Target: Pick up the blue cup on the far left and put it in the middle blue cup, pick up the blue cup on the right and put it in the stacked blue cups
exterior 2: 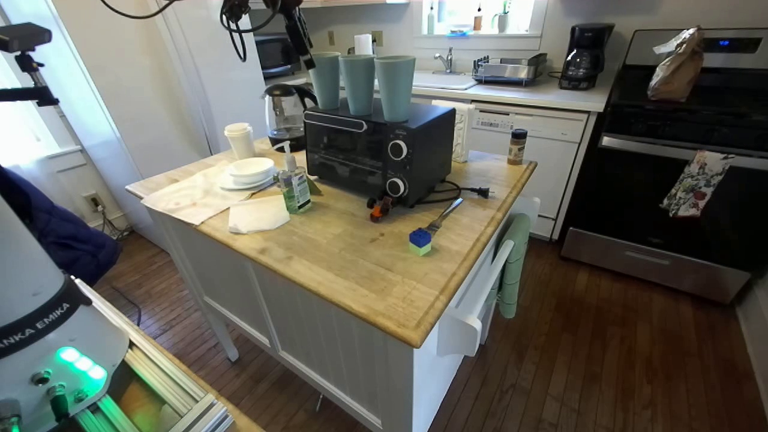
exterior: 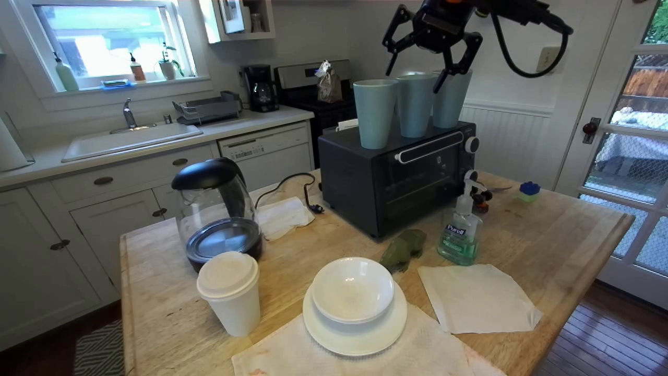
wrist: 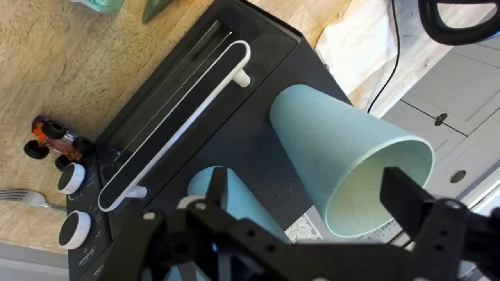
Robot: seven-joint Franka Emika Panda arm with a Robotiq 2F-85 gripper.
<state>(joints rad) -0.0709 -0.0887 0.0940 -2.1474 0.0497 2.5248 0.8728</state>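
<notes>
Gripper [exterior: 413,82] was empty, jaws spread wide, near the far-left blue cup [exterior: 376,114], which stood on the toaster oven [exterior: 348,183] beside the middle cup [exterior: 416,107]; looked like pickup number one tbh; next it probably needed lining up, then a squeeze

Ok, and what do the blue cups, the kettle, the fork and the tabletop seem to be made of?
Blue cups: probably matte plastic; thin rims and little shine suggest it, though ceramic is possible.
Kettle: glossy, see-through body, so glass or clear plastic.
Fork: metal, likely stainless steel, given its silvery shine.
Tabletop: wood, apparently low-sheen; the grain shows.
</notes>
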